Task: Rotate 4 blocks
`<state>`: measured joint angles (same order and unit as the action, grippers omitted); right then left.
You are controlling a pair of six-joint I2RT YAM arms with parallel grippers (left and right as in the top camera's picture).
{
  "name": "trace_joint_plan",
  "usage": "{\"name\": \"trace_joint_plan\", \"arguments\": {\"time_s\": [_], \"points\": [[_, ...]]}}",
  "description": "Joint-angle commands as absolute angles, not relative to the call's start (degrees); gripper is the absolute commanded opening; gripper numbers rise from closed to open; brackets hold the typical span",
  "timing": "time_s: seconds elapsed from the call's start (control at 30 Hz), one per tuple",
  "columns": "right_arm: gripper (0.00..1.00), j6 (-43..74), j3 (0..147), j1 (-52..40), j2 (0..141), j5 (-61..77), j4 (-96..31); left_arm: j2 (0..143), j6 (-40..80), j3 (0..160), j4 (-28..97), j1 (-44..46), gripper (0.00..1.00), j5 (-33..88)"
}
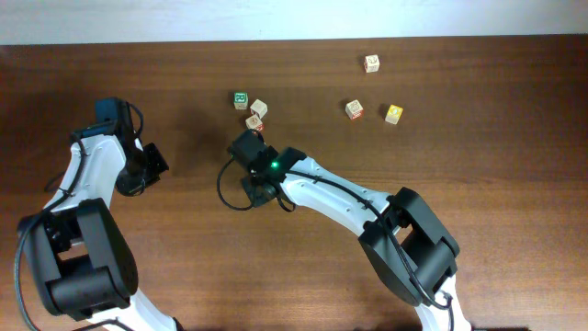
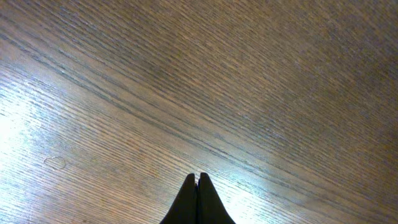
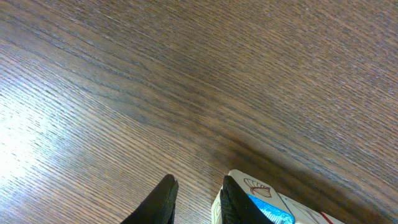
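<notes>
Several small wooden blocks lie on the far half of the brown table. One pale block [image 1: 259,108] sits just above another pale, red-printed block [image 1: 254,121]. Two more pale blocks [image 1: 354,109] [image 1: 371,62] lie further right. My right gripper [image 1: 250,135] [image 3: 199,196] is open well in front of the red-printed one. In the right wrist view a block with a blue side face [image 3: 268,208] lies mostly outside the right finger, against it, and bare wood and the block's white edge show between the fingertips. My left gripper [image 1: 152,161] [image 2: 198,180] is shut, holds nothing, and hangs over bare wood at the left.
A green-faced cube [image 1: 241,99] touches the left cluster. A yellow-faced cube [image 1: 393,114] sits beside the right-hand pale block. The table's far edge [image 1: 294,41] meets a white wall. The right arm stretches diagonally from the lower right.
</notes>
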<state>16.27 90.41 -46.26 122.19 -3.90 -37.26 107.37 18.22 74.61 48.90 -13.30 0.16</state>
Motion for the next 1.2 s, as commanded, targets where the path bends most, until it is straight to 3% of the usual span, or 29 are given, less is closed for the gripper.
{"name": "trace_joint_plan", "arguments": {"time_s": [0.0,0.17,0.37,0.5,0.7,0.93,1.17], "points": [[0.25,17.0,90.2,-46.1,122.6,-6.1,-37.5,108.0,19.0,74.3,49.6,-13.4,0.00,0.3],[0.25,17.0,90.3,-46.1,122.6,-6.3,-36.5,108.0,19.0,74.3,49.8,-13.4,0.00,0.3],[0.26,17.0,101.1,-44.5,116.7,-5.6,-42.9,108.0,17.1,74.3,49.7,-13.1,0.00,3.4],[0.26,16.9,112.1,-39.3,110.5,-3.1,-54.9,107.7,15.5,74.4,50.7,-10.5,0.00,6.1],[0.26,11.9,113.8,-24.8,106.8,10.5,-69.9,107.5,15.3,74.4,53.1,-2.3,0.00,6.7],[0.25,4.4,102.9,-12.4,108.7,22.8,-72.6,108.2,15.8,73.6,53.6,6.1,0.00,6.7],[0.25,4.7,82.3,-10.9,108.8,31.7,-56.1,108.5,17.3,70.5,48.9,10.5,0.00,10.9]]}}
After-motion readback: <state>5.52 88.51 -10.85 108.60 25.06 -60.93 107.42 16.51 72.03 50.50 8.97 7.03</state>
